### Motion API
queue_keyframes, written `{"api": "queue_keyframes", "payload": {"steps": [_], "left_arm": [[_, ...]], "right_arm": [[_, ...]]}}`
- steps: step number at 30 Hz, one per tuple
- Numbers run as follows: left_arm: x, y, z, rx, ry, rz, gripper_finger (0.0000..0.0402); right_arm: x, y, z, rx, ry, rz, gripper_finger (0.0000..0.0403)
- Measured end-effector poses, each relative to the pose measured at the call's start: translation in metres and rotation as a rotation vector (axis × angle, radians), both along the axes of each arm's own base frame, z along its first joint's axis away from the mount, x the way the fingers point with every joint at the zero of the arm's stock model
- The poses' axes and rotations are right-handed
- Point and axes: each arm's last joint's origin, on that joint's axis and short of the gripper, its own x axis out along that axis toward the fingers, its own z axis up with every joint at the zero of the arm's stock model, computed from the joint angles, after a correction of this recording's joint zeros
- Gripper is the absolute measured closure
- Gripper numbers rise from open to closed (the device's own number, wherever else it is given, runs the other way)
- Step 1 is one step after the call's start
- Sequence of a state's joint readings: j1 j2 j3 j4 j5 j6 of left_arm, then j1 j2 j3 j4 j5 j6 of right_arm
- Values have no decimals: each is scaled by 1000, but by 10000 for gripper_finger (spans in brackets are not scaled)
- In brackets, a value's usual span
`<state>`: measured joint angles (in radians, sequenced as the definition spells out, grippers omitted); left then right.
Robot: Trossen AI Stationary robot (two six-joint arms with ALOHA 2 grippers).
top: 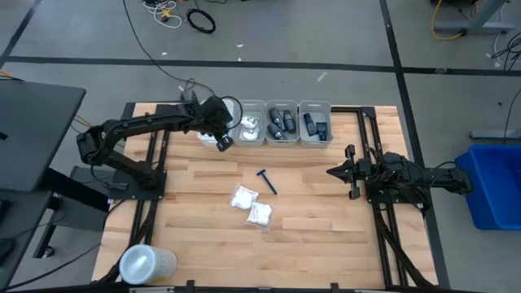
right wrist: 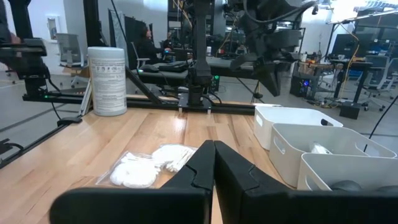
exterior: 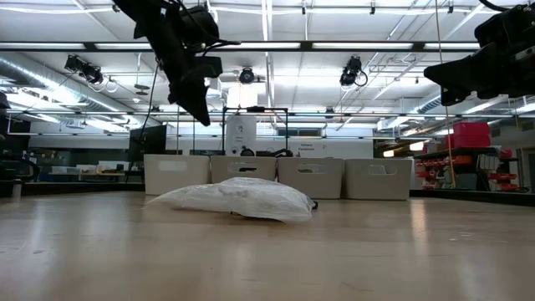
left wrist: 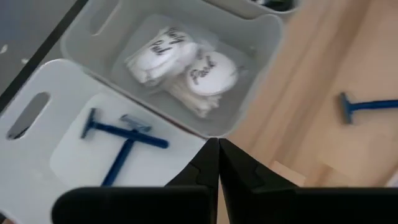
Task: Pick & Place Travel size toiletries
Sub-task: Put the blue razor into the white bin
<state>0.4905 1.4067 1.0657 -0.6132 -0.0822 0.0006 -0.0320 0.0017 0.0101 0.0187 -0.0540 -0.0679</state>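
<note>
My left gripper (top: 221,140) hangs shut and empty above the near edge of the two leftmost white bins, its fingertips (left wrist: 217,146) closed together. The leftmost bin (left wrist: 37,155) holds two dark blue razors (left wrist: 118,135). The bin beside it (left wrist: 261,37) holds white packets (left wrist: 186,68). One more blue razor (top: 266,181) lies flat on the table's middle, with two white packets (top: 251,205) just nearer. My right gripper (top: 335,172) waits shut at the right, pointing level toward the table's middle.
Two further bins (top: 298,122) on the right of the row hold small dark containers. A white round lidded tub (top: 146,263) lies at the near left corner. Bare wood lies between the bins and the loose items.
</note>
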Motion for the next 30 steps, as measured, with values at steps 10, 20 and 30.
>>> {"api": "queue_keyframes", "payload": {"steps": [10, 20, 30], "left_arm": [[12, -22, 1, 5, -12, -82, 396], [19, -32, 2, -8, -57, -123, 395], [30, -44, 7, 38, -122, -302, 389]], "right_arm": [[0, 0, 0, 0, 0, 0, 389], [0, 0, 0, 0, 0, 0, 389], [0, 0, 0, 0, 0, 0, 389]]}}
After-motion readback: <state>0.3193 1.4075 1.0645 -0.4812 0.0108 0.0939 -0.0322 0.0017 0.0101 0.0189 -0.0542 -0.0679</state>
